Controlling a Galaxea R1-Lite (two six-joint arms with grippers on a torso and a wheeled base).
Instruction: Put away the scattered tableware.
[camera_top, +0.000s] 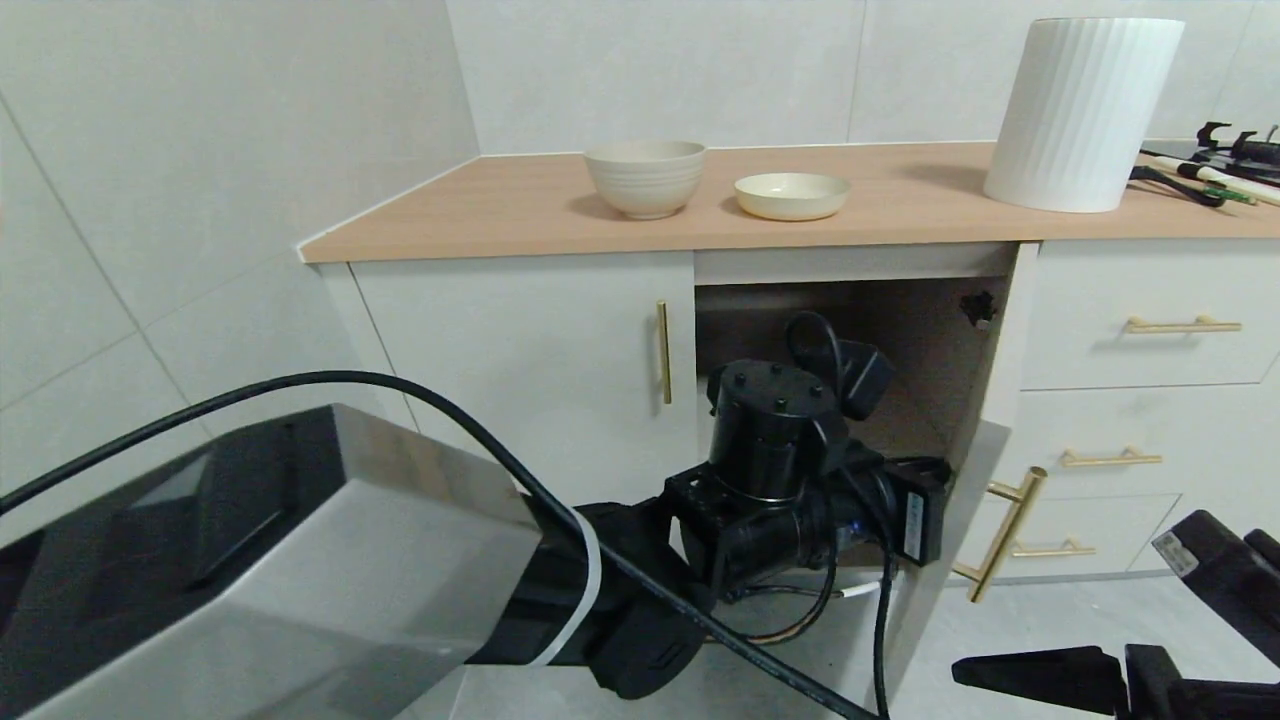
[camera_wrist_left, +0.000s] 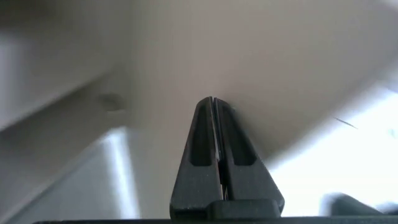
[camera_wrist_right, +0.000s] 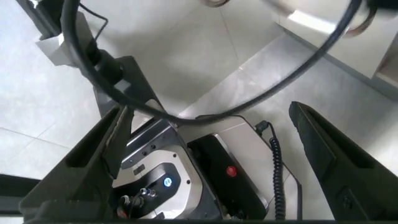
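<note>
Matt bowl (camera_top: 645, 177), wood-look countertop (camera_top: 520, 205)

The left arm (camera_top: 330, 560) is stretched forward and across toward the middle. Its grey forearm is followed by a black wrist (camera_top: 775, 450), around which cables are looped. The left gripper (camera_wrist_left: 213, 124) is seen with its fingers (camera_wrist_left: 200, 146) pressed flat together along their length. The right gripper (camera_wrist_right: 208, 112) is held low on the right side and is pointed nearly level toward the left. Its two black fingers (camera_wrist_right: 339, 155) are spread wide apart.
</note>
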